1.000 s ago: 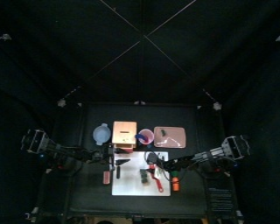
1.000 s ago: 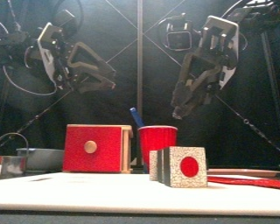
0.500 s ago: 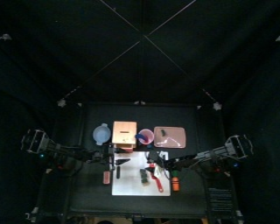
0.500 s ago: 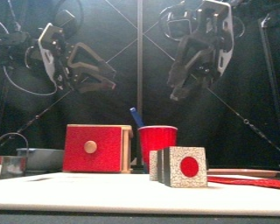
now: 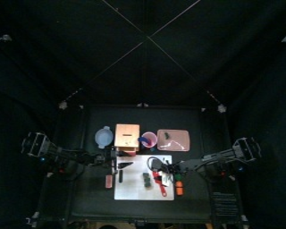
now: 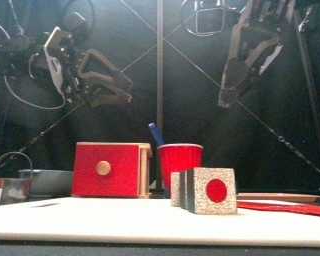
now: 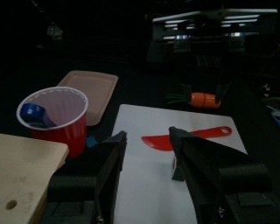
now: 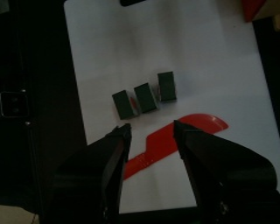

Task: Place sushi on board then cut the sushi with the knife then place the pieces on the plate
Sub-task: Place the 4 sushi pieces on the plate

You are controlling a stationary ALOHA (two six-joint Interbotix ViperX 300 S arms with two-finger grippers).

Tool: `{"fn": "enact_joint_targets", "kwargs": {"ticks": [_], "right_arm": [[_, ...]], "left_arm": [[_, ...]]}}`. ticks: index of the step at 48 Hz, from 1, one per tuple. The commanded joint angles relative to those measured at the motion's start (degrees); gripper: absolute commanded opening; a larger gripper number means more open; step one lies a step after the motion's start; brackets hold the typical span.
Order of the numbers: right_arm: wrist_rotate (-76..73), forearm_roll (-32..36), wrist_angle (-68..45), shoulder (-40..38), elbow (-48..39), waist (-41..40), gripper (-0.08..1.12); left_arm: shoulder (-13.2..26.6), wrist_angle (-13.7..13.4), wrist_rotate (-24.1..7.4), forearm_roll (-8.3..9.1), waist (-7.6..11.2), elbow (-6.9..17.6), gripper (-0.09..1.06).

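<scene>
Seemingly cut, sushi (image 8: 143,96) lay mid-board (image 8: 213,70) in three pieces, knife (image 8: 184,138) beside. Left gripper (image 7: 147,136) and right gripper (image 8: 150,129) hung over the board, open, empty; next: pinch a piece for the plate (image 5: 173,138).

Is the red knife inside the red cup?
No, the red knife lies flat on the white board; the red cup holds only the blue knife.

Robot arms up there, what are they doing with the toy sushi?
Right now neither arm holds anything. The left gripper and the right gripper both hang open above the white board. Three dark green sushi blocks lie in a row on the board, and the red knife lies beside them. The blocks have not been put on the pink tray yet.
</scene>
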State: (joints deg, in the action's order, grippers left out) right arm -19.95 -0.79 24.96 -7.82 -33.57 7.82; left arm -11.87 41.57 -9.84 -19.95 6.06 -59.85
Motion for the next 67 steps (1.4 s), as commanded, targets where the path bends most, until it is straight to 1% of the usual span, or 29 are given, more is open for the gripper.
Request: {"fn": "enact_joint_targets", "kwargs": {"ticks": [1, 8, 15, 25, 36, 43, 51, 67], "right_arm": [[3.7, -2.1, -1.1, 2.2, 2.9, -1.1, 0.8], [4.9, -1.0, -1.0, 6.1, 5.1, -1.9, 0.8], [4.2, 2.9, -1.0, 9.9, 6.6, -2.0, 0.8], [4.7, 3.8, -1.0, 13.3, 8.1, -2.5, 0.8], [4.8, 3.6, -1.2, 15.2, 8.5, -3.2, 0.8], [4.7, 3.2, -1.2, 15.5, 8.8, -3.1, 0.8], [4.7, 2.0, -1.2, 15.5, 9.1, -3.1, 0.8], [4.7, 1.6, -1.3, 17.6, 9.7, -3.2, 0.8]], "left_arm": [[-0.2, 0.3, -0.1, 0.18, -0.18, 0.7, 0.82], [-0.2, 0.3, -0.1, 0.18, -0.18, 0.6, 0.82], [-0.2, 0.3, -0.1, 0.18, -0.18, 0.3, 0.82], [-0.3, 0.2, 0.0, 0.18, -0.18, 0.1, 0.82], [-0.8, 0.3, 0.2, 0.09, 0.09, -1.1, 0.82], [-1.1, 0.3, 0.2, -0.44, 0.09, -1.7, 0.82], [-1.1, 0.3, 0.2, -0.88, 0.18, -1.8, 0.82], [-1.1, 0.3, 0.2, -0.88, 0.18, -2.2, 0.82]]}}
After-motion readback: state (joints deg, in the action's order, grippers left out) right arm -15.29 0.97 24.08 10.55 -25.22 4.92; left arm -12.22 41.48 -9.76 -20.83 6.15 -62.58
